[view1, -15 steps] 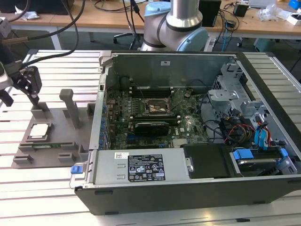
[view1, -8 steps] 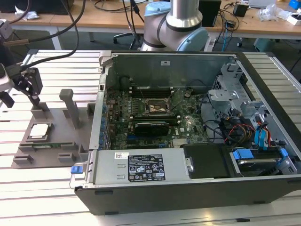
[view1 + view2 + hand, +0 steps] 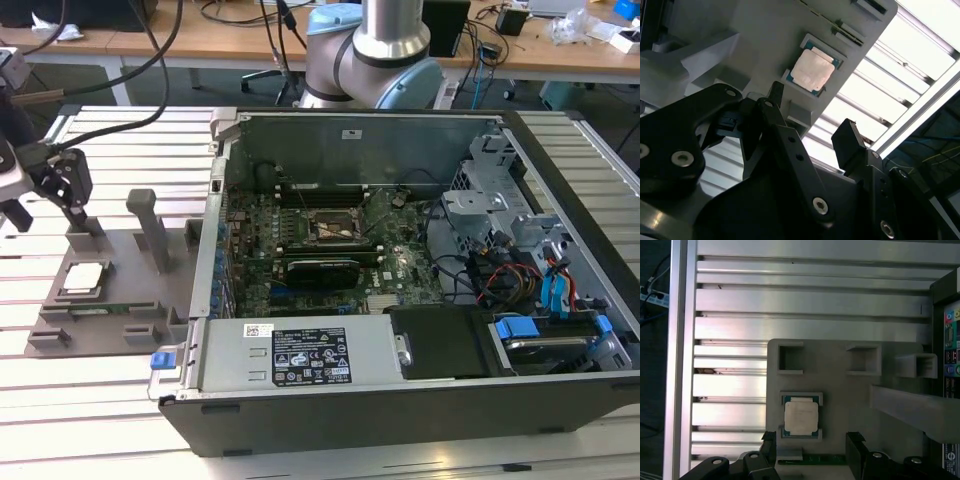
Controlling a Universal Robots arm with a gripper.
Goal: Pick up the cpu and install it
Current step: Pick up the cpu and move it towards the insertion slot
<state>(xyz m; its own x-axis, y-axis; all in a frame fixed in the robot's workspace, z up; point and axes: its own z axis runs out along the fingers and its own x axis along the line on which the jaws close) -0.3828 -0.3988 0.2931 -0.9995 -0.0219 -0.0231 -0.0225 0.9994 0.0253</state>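
Nearest: gripper (image 3: 812,120), jaws spread wide, empty, hovering over grey fixture block (image 3: 120,250). Next: cpu (image 3: 800,418), flat in a square recess of that block, below and slightly ahead of the fingertips, untouched. Farthest: open computer case (image 3: 400,410), toward the exterior view's right.

- The cpu (image 3: 800,416) has a silvery-grey metal top, smooth with a dull satin sheen, and a thin blue-green rim.
- The fixture block (image 3: 840,390) looks like grey plastic, matt and even.
- The table (image 3: 790,300) is slatted bare metal with a brushed finish, catching bright glare along its ribs.
- The gripper (image 3: 811,450) is black, smooth and faintly glossy, with shiny metal screw heads.
- The computer case (image 3: 350,150) is dull grey sheet metal inside and matt black outside.
- The arm (image 3: 392,25) is polished silver metal with pale blue plastic caps.
- The desks (image 3: 200,45) look like pale wood.
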